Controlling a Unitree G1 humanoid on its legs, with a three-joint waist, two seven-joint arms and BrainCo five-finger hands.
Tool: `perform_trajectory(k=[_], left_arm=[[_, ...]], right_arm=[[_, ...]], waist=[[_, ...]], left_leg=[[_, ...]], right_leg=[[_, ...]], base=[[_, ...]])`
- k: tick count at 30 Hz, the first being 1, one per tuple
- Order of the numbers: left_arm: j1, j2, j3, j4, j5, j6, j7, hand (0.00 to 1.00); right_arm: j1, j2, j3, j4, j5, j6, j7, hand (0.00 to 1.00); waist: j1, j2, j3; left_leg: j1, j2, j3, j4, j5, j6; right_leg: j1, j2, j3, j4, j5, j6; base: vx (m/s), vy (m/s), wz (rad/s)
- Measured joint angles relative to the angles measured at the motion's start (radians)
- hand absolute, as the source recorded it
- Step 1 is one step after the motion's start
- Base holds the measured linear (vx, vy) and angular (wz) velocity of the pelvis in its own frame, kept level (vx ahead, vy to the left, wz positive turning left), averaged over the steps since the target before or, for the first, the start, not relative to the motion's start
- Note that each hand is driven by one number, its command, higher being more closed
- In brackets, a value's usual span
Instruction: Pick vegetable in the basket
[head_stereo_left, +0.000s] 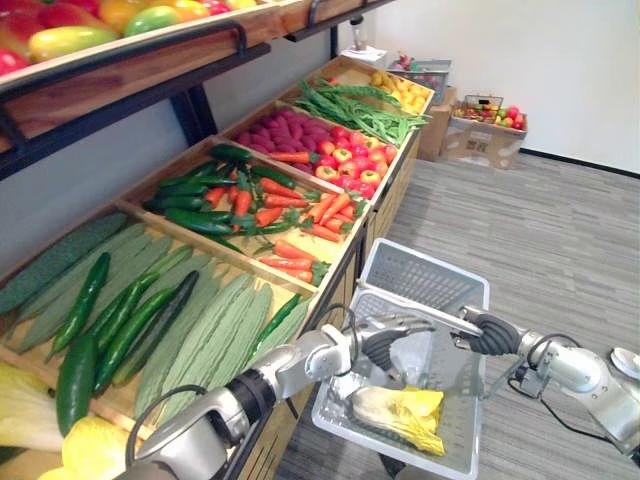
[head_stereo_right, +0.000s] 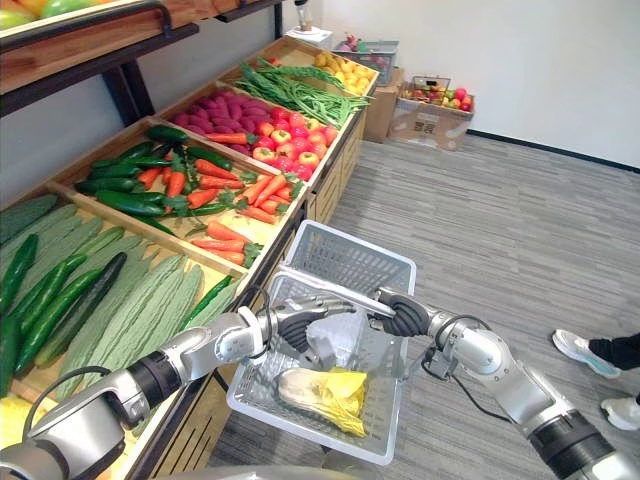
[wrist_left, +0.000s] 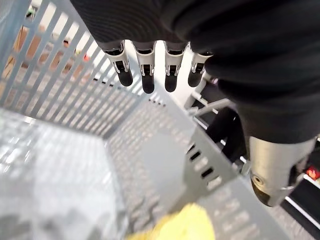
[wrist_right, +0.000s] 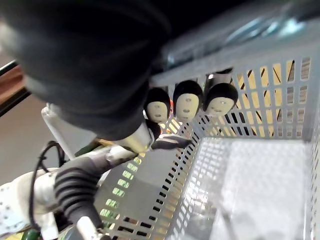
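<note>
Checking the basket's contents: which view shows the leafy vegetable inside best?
The right eye view: the leafy vegetable lies whole in the basket, pale stalk and yellow leaves clear. The left eye view shows it similarly; the left wrist view catches one yellow edge.

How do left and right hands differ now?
The left hand has straight fingers and holds nothing; the right hand is curled round the handle. The left hand hangs over the middle of the basket; the right hand sits at its right rim. Both are at the basket, which holds a yellow-leaved vegetable.
</note>
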Motion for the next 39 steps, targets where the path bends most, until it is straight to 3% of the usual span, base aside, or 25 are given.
perform_trajectory(k=[6,10,13,18,22,25,29,33,36,39], left_arm=[[0.004,-0.012,0.017,-0.242,-0.149,0.006,-0.006,0.00],[0.004,-0.012,-0.013,-0.446,-0.284,-0.024,-0.036,0.00],[0.021,0.001,-0.046,-0.522,-0.355,-0.029,-0.051,0.00],[0.033,0.032,-0.061,-0.615,-0.400,-0.028,-0.068,0.00],[0.039,0.031,-0.046,-0.687,-0.431,-0.027,-0.066,0.00],[0.100,0.031,0.022,-0.759,-0.431,-0.026,-0.041,0.00],[0.276,0.028,0.268,-0.848,-0.431,-0.023,0.016,0.00],[0.459,-0.007,0.516,-0.867,-0.427,-0.006,0.082,0.00],[0.595,-0.127,0.752,-0.852,-0.407,0.020,0.140,0.00],[0.655,-0.259,0.953,-0.777,-0.368,0.054,0.259,0.00]], right_arm=[[0.024,0.132,-0.150,0.169,-0.079,0.016,-0.065,1.00],[0.049,0.202,-0.242,0.255,-0.201,0.076,-0.104,1.00],[0.061,0.241,-0.331,0.301,-0.292,0.107,-0.134,1.00],[0.086,0.318,-0.488,0.370,-0.305,0.157,-0.200,1.00],[0.099,0.396,-0.598,0.423,-0.302,0.162,-0.239,1.00],[0.125,0.468,-0.697,0.508,-0.286,0.164,-0.268,1.00],[0.141,0.579,-0.871,0.730,-0.248,0.179,-0.333,1.00],[0.140,0.638,-0.927,0.907,-0.202,0.198,-0.368,1.00],[0.124,0.658,-0.960,1.029,-0.190,0.205,-0.380,1.00],[0.108,0.673,-0.985,1.113,-0.124,0.207,-0.397,1.00]], waist=[[0.013,-0.014,0.010],[0.050,-0.016,0.013],[0.056,-0.017,0.013],[0.065,-0.022,0.017],[0.082,-0.023,0.017],[0.097,-0.023,0.016],[0.133,-0.019,0.014],[0.160,-0.020,0.013],[0.168,-0.019,0.013],[0.176,-0.023,0.010]], left_leg=[[-0.046,-0.024,-0.083,-0.027,0.006,0.025],[-0.068,-0.025,-0.140,-0.032,0.013,0.035],[-0.099,-0.032,-0.184,-0.034,0.016,0.039],[-0.120,-0.057,-0.243,-0.068,0.035,0.055],[-0.154,-0.066,-0.304,-0.087,0.058,0.068],[-0.187,-0.090,-0.386,-0.131,0.093,0.088],[-0.237,-0.151,-0.548,-0.227,0.162,0.119],[-0.253,-0.202,-0.647,-0.324,0.228,0.131],[-0.281,-0.231,-0.726,-0.381,0.274,0.137],[-0.304,-0.240,-0.769,-0.381,0.285,0.151]], right_leg=[[0.000,-0.042,-0.077,0.015,0.000,0.000],[0.016,-0.062,-0.133,0.015,-0.002,-0.002],[0.017,-0.083,-0.176,0.015,-0.004,-0.004],[0.034,-0.117,-0.251,0.015,-0.023,-0.010],[0.037,-0.135,-0.314,0.015,-0.025,-0.011],[0.057,-0.161,-0.400,0.014,-0.033,-0.009],[0.097,-0.209,-0.558,0.013,-0.053,-0.001],[0.120,-0.232,-0.648,0.003,-0.072,0.001],[0.125,-0.241,-0.717,-0.015,-0.075,0.002],[0.136,-0.244,-0.750,-0.026,-0.074,0.002]], base=[[-0.10,-0.002,0.40],[-0.09,-0.015,0.40],[-0.09,0.003,0.42],[-0.06,0.011,0.40],[-0.03,0.004,0.46],[-0.02,-0.004,0.84],[-0.01,0.006,1.08],[0.01,0.014,0.87],[0.04,0.018,0.69],[0.05,0.021,0.39]])
